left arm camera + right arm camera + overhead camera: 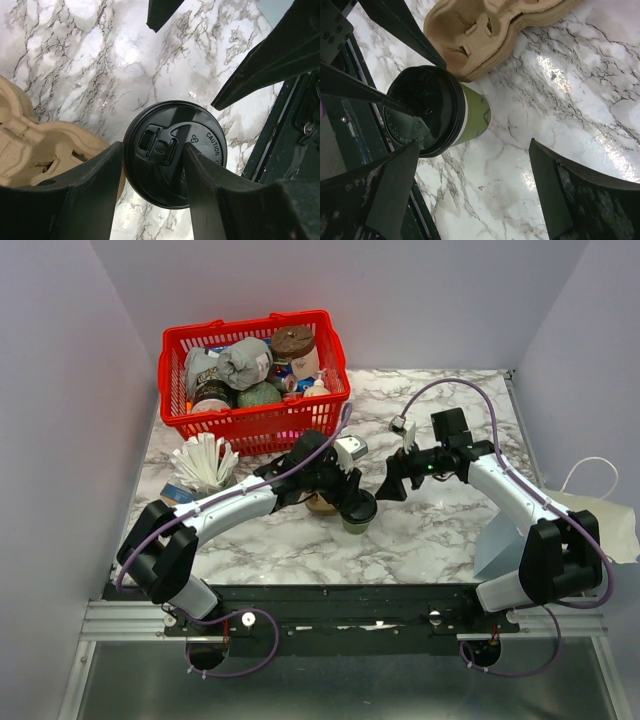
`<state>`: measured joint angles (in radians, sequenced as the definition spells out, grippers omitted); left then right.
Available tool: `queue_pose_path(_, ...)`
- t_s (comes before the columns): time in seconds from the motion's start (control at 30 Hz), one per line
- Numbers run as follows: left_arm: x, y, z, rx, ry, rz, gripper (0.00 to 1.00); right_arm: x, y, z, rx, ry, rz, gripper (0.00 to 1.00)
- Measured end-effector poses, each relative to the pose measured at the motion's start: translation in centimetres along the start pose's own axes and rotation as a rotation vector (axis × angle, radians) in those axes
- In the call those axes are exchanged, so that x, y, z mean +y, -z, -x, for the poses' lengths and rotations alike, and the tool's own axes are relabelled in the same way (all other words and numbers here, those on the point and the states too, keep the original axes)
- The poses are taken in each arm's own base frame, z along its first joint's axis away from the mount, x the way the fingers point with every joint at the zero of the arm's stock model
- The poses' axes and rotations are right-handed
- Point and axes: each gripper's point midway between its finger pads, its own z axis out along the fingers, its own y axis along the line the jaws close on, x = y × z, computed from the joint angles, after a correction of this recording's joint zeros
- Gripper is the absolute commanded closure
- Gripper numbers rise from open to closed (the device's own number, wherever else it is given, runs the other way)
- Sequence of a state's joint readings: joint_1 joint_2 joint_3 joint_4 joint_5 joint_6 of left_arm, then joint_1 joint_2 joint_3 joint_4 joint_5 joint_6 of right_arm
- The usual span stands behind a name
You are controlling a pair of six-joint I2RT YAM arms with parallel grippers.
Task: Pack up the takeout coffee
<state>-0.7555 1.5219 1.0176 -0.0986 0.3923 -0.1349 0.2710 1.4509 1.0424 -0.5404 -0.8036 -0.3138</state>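
The takeout coffee (357, 512), a green paper cup (476, 116) under a black lid (200, 145), stands on the marble table against the brown cardboard carrier (321, 503). My left gripper (351, 500) is down over the cup with its jaws partly open. One finger (95, 190) sits by the lid's rim on the carrier side and the other lies across the lid's top, so the lid is not clamped between them. My right gripper (473, 144) hovers wide open just right of the cup, holding nothing.
A red basket (255, 422) full of groceries stands at the back left. A grey cup of white stirrers (203, 465) is left of the carrier (485, 30). A pale paper bag (600, 520) stands on the table's right end.
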Motion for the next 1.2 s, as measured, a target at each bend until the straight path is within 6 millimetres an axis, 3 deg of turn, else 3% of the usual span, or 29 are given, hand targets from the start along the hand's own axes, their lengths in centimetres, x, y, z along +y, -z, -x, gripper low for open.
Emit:
queue_pose_path(0.63,0.2,-0.4,-0.6,-0.003,-0.023,0.016,0.39,2.0,-1.1,-0.7,0.023,-0.019,0.071,0.0)
queue_pose_path(0.87,0.2,-0.6,-0.5,-0.008,-0.024,0.015,0.39,1.7,-2.0,-1.7,0.045,-0.077,0.079,0.01)
queue_pose_path(1.2,0.3,-0.6,-0.6,-0.008,-0.017,0.017,0.39,1.3,-3.2,-2.6,0.066,-0.172,0.095,0.09)
